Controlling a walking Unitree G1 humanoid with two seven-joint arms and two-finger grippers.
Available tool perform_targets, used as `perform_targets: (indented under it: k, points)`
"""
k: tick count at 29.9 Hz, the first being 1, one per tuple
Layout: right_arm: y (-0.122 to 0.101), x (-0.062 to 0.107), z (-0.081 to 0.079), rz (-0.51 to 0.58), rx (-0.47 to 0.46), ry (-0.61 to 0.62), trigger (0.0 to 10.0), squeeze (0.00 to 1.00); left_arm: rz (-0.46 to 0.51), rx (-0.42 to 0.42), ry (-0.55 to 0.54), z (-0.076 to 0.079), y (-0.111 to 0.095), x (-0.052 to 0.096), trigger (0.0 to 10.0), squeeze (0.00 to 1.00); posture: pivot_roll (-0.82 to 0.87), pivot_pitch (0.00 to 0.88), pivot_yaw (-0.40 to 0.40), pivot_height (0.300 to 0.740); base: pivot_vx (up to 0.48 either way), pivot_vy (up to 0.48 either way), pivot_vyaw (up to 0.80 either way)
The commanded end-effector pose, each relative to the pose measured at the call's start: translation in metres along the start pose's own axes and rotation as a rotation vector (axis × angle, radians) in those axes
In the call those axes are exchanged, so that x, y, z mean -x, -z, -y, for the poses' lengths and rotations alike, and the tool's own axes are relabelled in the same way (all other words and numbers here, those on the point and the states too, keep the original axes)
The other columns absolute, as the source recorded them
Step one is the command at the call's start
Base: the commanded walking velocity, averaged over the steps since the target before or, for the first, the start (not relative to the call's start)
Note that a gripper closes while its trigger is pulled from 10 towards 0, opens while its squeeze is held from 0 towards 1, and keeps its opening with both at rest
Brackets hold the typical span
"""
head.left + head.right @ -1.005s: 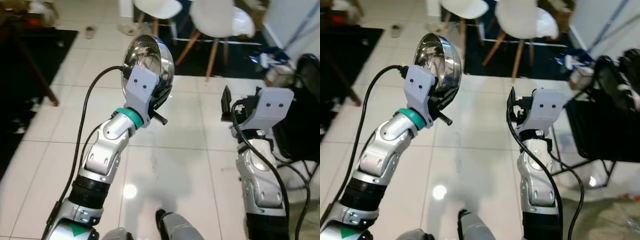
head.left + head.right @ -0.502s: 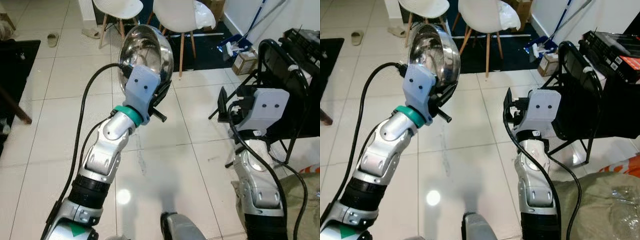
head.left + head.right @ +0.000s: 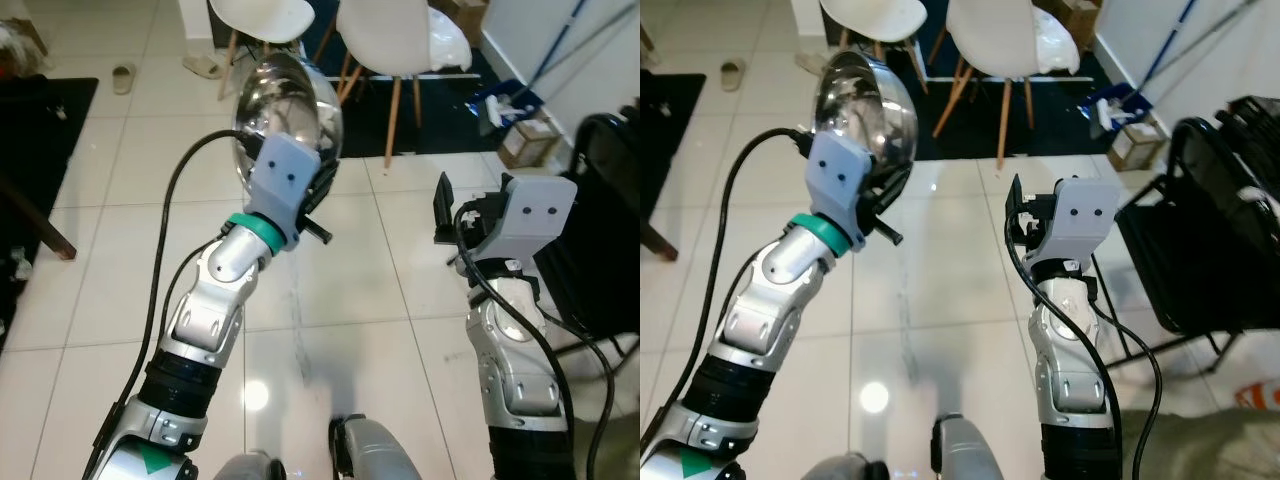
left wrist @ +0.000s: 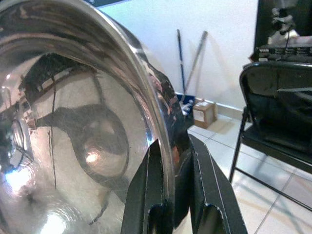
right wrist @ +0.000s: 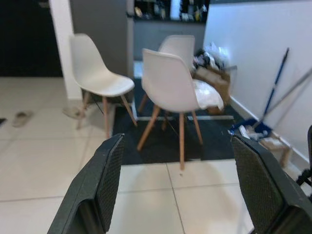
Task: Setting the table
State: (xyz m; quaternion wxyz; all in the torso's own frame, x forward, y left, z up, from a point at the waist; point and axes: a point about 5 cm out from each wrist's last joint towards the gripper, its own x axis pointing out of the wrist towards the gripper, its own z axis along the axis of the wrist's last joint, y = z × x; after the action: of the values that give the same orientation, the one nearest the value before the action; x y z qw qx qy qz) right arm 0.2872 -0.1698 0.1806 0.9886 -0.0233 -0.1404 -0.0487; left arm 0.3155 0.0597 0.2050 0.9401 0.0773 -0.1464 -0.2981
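Left claw raised, clenched on the rim of a shiny steel bowl; right claw spread wide, holding nothing, facing white chairs.

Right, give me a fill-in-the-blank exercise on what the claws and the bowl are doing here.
1. The left claw is shut on the rim of a shiny ____ bowl.
2. The right claw holds nothing and its fingers stand ____.
3. Ahead on the tiled floor stand white ____ with wooden legs.

Missing words: metal; open; chairs
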Motion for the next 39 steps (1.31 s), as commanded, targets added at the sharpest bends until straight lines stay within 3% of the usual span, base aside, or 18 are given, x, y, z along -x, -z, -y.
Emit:
perform_targets:
  k: [1,20,24,26,28,31,36,37,39]
  points:
    - [0.000,0.001,0.002,-0.003,0.005,0.010,10.0,0.00,0.027,-0.018,0.005,0.001,-0.004,0.000,10.0,0.00,-0.07,0.028,0.036,0.740,0.480,0.000,0.00]
    - [0.002,0.003,0.002,-0.010,0.004,0.015,10.0,0.00,0.015,-0.022,-0.010,-0.001,-0.001,0.000,10.0,0.00,-0.07,0.040,0.042,0.740,0.480,0.000,0.00]
    - [0.004,0.001,-0.001,-0.017,-0.001,-0.004,10.0,0.00,-0.055,-0.078,-0.173,-0.027,0.012,0.018,10.0,0.00,-0.03,0.041,0.006,0.740,0.480,0.000,0.00]
    - [0.004,0.001,-0.001,-0.017,-0.001,-0.004,10.0,0.00,-0.055,-0.078,-0.173,-0.027,0.012,0.018,10.0,0.00,-0.03,0.041,0.006,0.740,0.480,0.000,0.00]
    - [0.005,-0.006,-0.007,-0.017,-0.010,-0.047,10.0,0.00,-0.082,-0.112,-0.259,-0.042,0.015,0.033,10.0,0.00,0.01,0.046,-0.030,0.740,0.480,0.000,0.00]
    - [0.004,-0.013,-0.016,-0.012,-0.024,-0.091,10.0,0.00,-0.087,-0.137,-0.314,-0.050,0.014,0.043,10.0,0.00,0.04,0.049,-0.049,0.740,0.480,0.000,0.00]
    - [0.003,-0.016,-0.020,-0.010,-0.031,-0.109,10.0,0.00,-0.089,-0.147,-0.338,-0.053,0.013,0.046,10.0,0.00,0.06,0.048,-0.063,0.740,0.480,0.000,0.00]
    - [0.002,-0.022,-0.031,-0.007,-0.052,-0.146,10.0,0.00,-0.098,-0.170,-0.405,-0.061,0.014,0.057,10.0,0.00,0.09,0.039,-0.089,0.740,0.480,0.000,0.00]
    - [0.002,-0.025,-0.035,-0.006,-0.060,-0.159,10.0,0.00,-0.101,-0.179,-0.432,-0.064,0.014,0.061,10.0,0.00,0.11,0.036,-0.100,0.740,0.480,0.000,0.00]
